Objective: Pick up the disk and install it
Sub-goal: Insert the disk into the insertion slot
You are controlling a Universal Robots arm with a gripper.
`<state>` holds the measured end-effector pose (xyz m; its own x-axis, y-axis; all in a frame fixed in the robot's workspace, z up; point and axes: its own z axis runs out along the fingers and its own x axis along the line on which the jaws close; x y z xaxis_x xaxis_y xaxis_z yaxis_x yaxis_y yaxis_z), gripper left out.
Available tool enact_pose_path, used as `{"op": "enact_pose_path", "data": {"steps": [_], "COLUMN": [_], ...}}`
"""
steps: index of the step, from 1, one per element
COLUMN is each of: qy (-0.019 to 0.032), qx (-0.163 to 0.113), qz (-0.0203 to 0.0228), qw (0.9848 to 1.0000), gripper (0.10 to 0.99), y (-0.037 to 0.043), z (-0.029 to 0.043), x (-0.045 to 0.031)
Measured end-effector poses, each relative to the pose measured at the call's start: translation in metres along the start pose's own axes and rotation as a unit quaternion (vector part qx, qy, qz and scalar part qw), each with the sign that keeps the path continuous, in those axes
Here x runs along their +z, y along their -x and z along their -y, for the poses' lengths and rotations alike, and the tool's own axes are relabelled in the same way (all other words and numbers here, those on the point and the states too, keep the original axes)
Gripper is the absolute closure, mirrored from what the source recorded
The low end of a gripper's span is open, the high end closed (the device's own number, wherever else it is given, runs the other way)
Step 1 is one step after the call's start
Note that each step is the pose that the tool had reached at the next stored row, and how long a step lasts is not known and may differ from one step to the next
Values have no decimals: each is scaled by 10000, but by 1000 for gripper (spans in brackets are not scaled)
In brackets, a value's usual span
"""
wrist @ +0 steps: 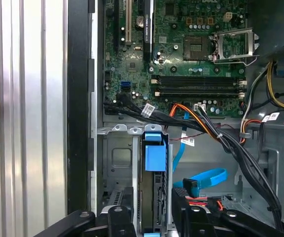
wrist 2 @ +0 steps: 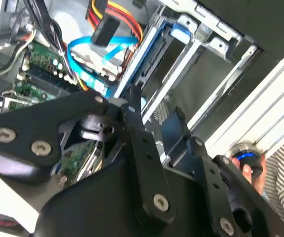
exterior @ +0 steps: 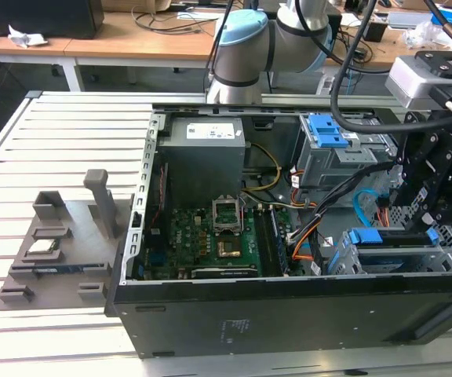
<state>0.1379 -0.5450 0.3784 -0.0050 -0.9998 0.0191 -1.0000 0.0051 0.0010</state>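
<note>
Hanging over the drive bays at the exterior view's right end of the open computer case (exterior: pixel 210 318), the black claw (exterior: pixel 436 206) is sitting low inside the chassis, just above the metal drive cage (exterior: pixel 414 255). Its 2 fingers (wrist: pixel 121 219) are showing in the first wrist view on either side of the disk (wrist: pixel 154 197), which is standing on edge in a slot of that cage, with the blue carrier bracket (wrist: pixel 154 157) at its visible end; the fingers are spread about as wide as the slot, but whether they are pressing on the disk I cannot tell. A light blue data cable (wrist: pixel 206 177) is looping just beside the cage, and a bundle of black, orange and red wires (wrist: pixel 201 121) is running between the cage and the green motherboard (wrist: pixel 181 54). Beyond the case, on the slatted metal counter (exterior: pixel 69 141), a grey fixture (exterior: pixel 61 243) is standing well apart from the arm. A person's hand (wrist 2: pixel 253 168) is resting on a blue-lit button (wrist 2: pixel 244 157) at the counter's edge.
</note>
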Motion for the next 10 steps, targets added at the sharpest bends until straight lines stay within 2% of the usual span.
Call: {"op": "enact_pose_path", "data": {"steps": [3, 4, 5, 6, 8, 10], "qy": [0, 0, 0, 0, 0, 0], "qx": [0, 0, 0, 0, 0, 0], "qz": [-1, 0, -1, 0, -1, -1], "qw": [10000, 10000, 10000, 10000, 10000, 10000], "gripper": [663, 792, 851, 851, 973, 980], "y": [0, 0, 0, 0, 0, 0], "z": [0, 0, 0, 0, 0, 0], "x": [0, 1, 1, 1, 1, 1]}}
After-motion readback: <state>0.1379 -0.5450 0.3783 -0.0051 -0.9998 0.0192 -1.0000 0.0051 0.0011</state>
